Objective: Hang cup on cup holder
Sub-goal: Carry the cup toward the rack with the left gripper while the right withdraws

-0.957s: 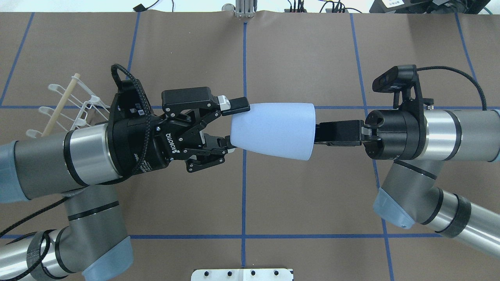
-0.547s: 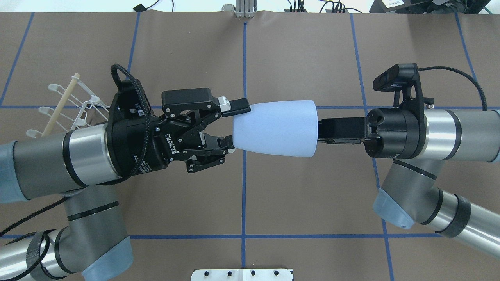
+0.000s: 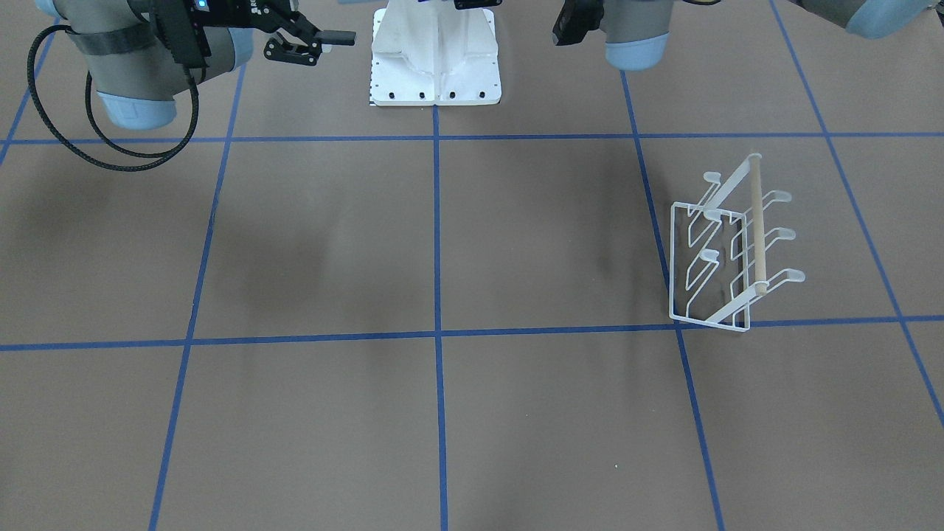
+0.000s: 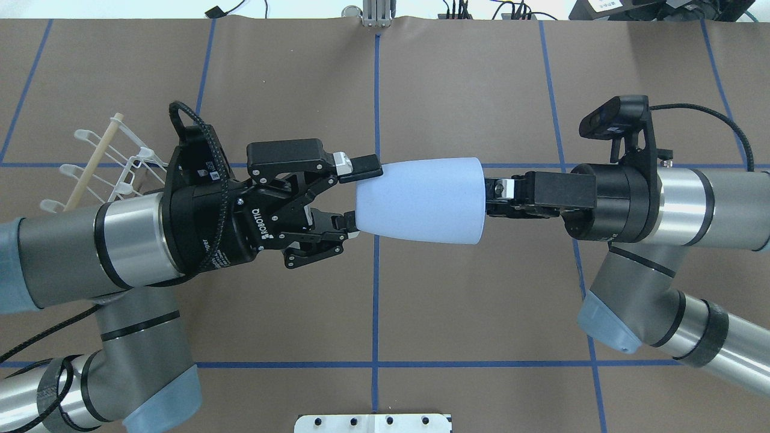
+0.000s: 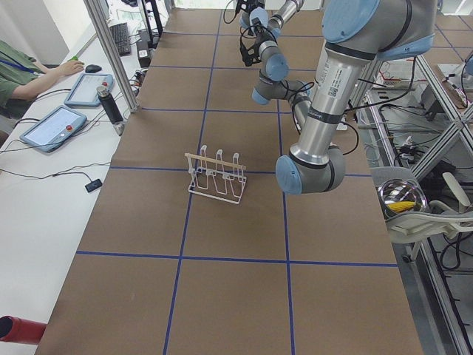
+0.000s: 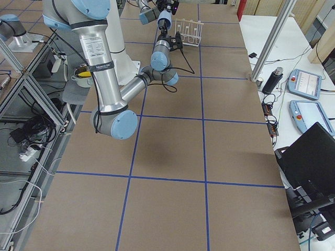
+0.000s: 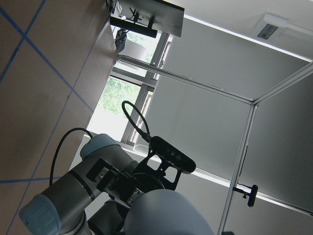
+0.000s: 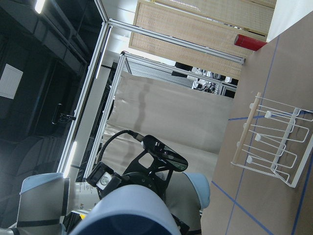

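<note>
Brown table (image 3: 317,243), blue grid lines (image 3: 436,236); cup holder (image 3: 755,221), cup (image 4: 421,200) aloft

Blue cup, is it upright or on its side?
On its side, in midair: the cup points its base into the left gripper and its rim at the right gripper.

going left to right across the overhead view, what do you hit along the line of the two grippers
white wire cup holder with a wooden dowel → left gripper → light blue plastic cup → right gripper
</note>
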You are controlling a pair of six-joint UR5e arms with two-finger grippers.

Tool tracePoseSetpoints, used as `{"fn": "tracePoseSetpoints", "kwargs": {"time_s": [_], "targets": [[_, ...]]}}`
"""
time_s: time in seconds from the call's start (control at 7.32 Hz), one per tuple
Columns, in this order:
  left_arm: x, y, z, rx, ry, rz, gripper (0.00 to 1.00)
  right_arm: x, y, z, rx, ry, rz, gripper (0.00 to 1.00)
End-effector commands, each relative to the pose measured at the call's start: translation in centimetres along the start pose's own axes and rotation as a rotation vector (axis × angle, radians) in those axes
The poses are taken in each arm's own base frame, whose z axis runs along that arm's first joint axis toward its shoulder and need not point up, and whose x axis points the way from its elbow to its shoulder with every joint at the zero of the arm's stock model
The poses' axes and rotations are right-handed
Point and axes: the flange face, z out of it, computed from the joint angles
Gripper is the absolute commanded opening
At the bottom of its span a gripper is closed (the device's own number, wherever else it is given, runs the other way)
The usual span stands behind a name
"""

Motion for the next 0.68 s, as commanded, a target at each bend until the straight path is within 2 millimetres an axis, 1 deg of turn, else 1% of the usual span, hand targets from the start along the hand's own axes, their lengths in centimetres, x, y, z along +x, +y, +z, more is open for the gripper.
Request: {"fn": "tracePoseSetpoints", "kwargs": {"time_s": [0.0,0.14,0.27,0.41,0.55], "targets": [[0.1,0.0,-0.3,-0.035,-0.033,0.043,0.00,1.1,-1.0,-3.0,0.035,0.064,-0.014,1.00],[0.7,-0.8,-0.5,-0.017,-0.033,0.094,0.00,1.8,-2.6,-6.3,0.073,0.126,-0.034,1.00],[2.0,-2.4,-0.8,0.013,-0.076,0.122,0.00,2.3,-4.4,-9.0,0.095,0.183,-0.055,1.00],[3.9,-4.8,-1.3,0.056,-0.161,0.156,0.00,3.5,-6.9,-12.0,0.085,0.265,-0.117,1.00],[5.8,-7.2,-2.1,0.079,-0.275,0.243,0.00,4.8,-9.1,-15.0,0.075,0.347,-0.175,1.00]]}}
